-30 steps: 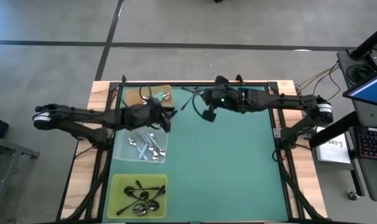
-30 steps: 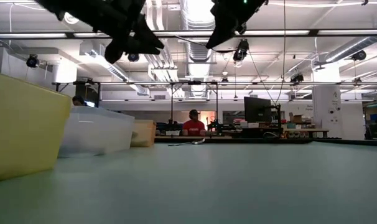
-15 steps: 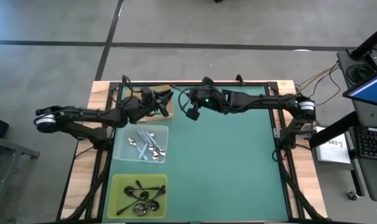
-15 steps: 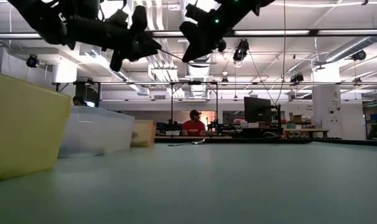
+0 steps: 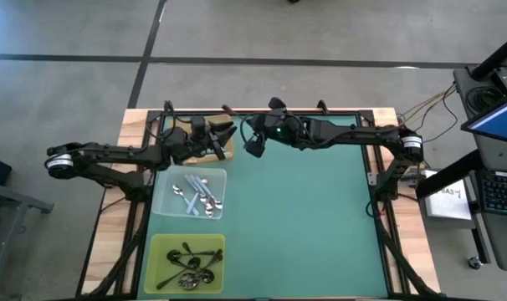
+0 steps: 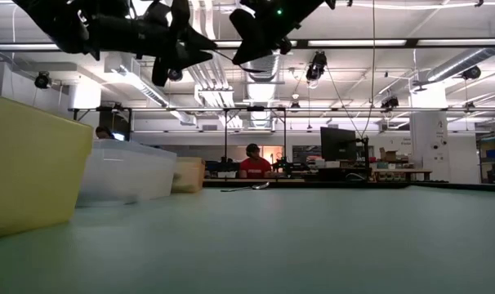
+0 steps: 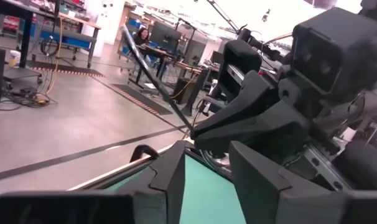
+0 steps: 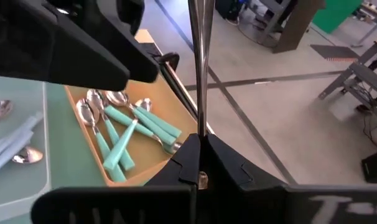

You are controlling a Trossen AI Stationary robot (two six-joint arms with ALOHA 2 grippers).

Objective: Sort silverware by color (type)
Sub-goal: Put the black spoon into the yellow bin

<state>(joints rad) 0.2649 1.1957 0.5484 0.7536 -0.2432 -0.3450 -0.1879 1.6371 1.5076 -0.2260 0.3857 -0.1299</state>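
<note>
My right gripper (image 5: 252, 146) hangs above the table's far left part, shut on a thin dark spoon (image 8: 200, 62), which also shows as a slanting rod in the left wrist view (image 7: 154, 74). My left gripper (image 5: 223, 140) is open and hovers over the wooden tray (image 5: 180, 131), close to the right gripper and facing it. That tray holds mint-teal spoons (image 8: 129, 127). Pale blue spoons (image 5: 195, 194) lie in the clear tray and black spoons (image 5: 189, 261) in the yellow-green tray. Another spoon (image 6: 247, 187) seems to lie on the far table top. My right gripper pinches the spoon between its two shut fingers, on the thin shaft (image 8: 201, 121). The shaft runs on along the fingers and sticks out past their tips. It is lifted clear of the table. Which end sits between the fingers is hidden by them.
The three trays stand in a row along the table's left side: wooden at the far end, the clear tray (image 5: 163, 201) in the middle, the yellow-green tray (image 5: 157, 251) nearest. Green mat (image 5: 312, 226) fills the middle and right. A person sits in the room behind (image 6: 252, 163).
My right gripper has carried the spoon toward the table's left and far edge, nearer the left gripper. My left gripper has moved a little toward the far edge, over the wooden tray, and has turned toward the right gripper.
</note>
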